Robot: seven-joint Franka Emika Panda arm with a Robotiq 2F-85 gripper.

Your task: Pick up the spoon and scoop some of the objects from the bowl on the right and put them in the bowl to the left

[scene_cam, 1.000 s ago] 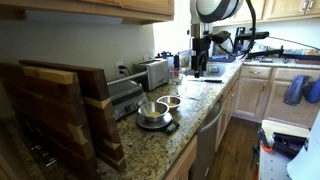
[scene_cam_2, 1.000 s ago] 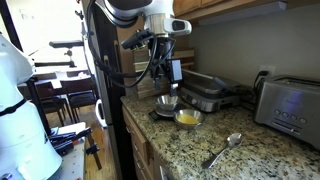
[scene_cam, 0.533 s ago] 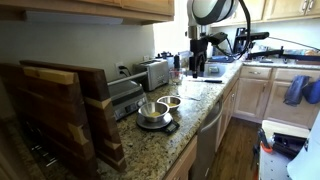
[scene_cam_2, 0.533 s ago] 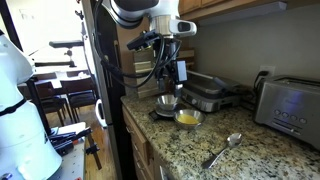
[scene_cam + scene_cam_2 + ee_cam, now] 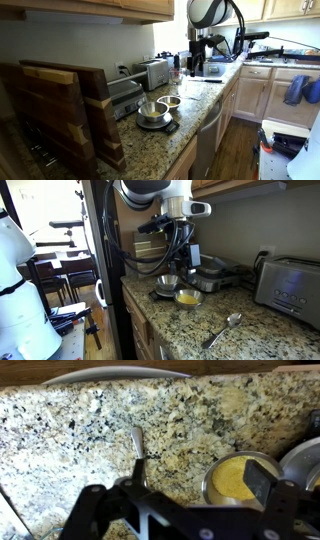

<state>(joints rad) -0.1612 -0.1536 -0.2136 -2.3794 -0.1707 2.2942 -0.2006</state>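
The spoon (image 5: pixel 222 330) lies flat on the speckled granite surface (image 5: pixel 262 345), well apart from both bowls, with nothing touching it. In the wrist view it lies lengthwise, off to one side of the smaller steel bowl (image 5: pixel 212 488). That bowl holds the heap of yellowish-tan objects (image 5: pixel 187 298). The larger, deeper steel bowl (image 5: pixel 167 282) stands just beside it. The end effector (image 5: pixel 193 258) hangs in the air above the bowls, its jaws spread wide and holding nothing. A toaster (image 5: pixel 290 285) stands at the back of the surface, near the spoon.
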